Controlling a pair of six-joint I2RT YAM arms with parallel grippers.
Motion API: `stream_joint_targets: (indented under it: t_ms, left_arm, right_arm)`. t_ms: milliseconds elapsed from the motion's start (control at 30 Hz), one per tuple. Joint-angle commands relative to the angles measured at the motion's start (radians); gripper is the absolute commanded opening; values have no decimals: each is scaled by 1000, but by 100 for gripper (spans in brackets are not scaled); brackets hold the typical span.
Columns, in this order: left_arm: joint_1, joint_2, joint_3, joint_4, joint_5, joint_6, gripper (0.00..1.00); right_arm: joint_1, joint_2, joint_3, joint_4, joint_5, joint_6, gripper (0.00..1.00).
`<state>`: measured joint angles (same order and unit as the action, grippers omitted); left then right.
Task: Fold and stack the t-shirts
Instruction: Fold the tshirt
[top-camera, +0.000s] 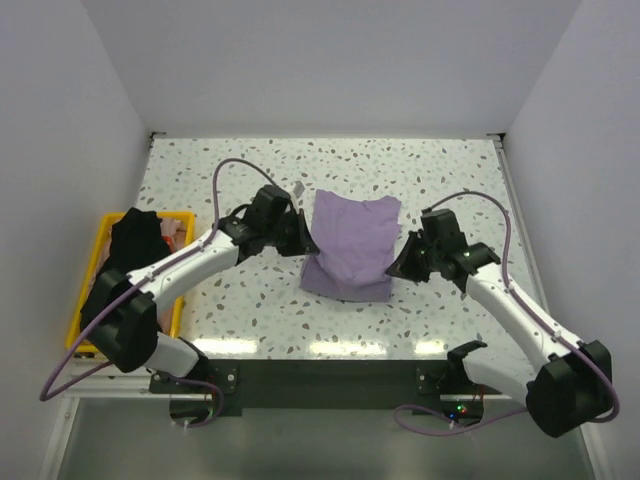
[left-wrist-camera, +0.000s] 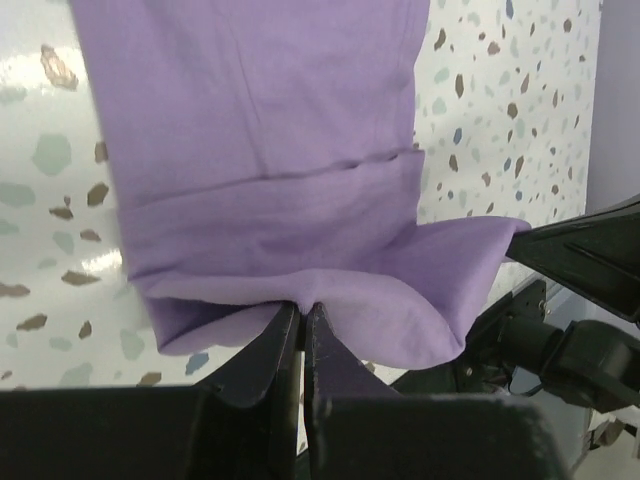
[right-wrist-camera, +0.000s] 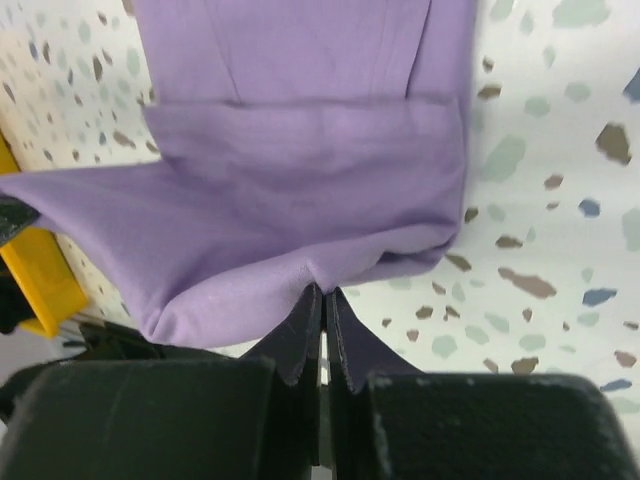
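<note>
Folding step in hand. Lavender t-shirt (top-camera: 352, 245) mid-counter (top-camera: 230, 310), partly folded. Left hand (left-wrist-camera: 303, 312) pinched shut on left edge, right hand (right-wrist-camera: 322, 296) on right. Next: carry both edges over evenly. Black t-shirt (top-camera: 135, 240) in crate (top-camera: 84, 285).

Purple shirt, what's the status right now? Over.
Left gripper shut on lavender t-shirt, near its side; right gripper shut on the opposite edge. Shirt partly folded, mid-table. Black t-shirt in yellow crate; nothing in the way.
</note>
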<state>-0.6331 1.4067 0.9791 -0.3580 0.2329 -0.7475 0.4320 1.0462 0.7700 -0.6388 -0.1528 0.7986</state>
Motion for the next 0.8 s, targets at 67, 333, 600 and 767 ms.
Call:
stream_joint_targets:
  t_ms: [67,333,600,767]
  left_arm:
    - [56,106,167,47,58,45,0]
    - [131,342,413,67,120,54,0]
    - [223,662,717,128,149,27,0]
    - [263,774,869,146,195,10,0]
  right_arm:
    - [-113,126,130,116,-85,-94,0]
    - [-240,383,287,228,-201,-137,0]
    - [-334,734,535,289,-281,-171,0]
    - [-357,854,633,307,-294,-170,0]
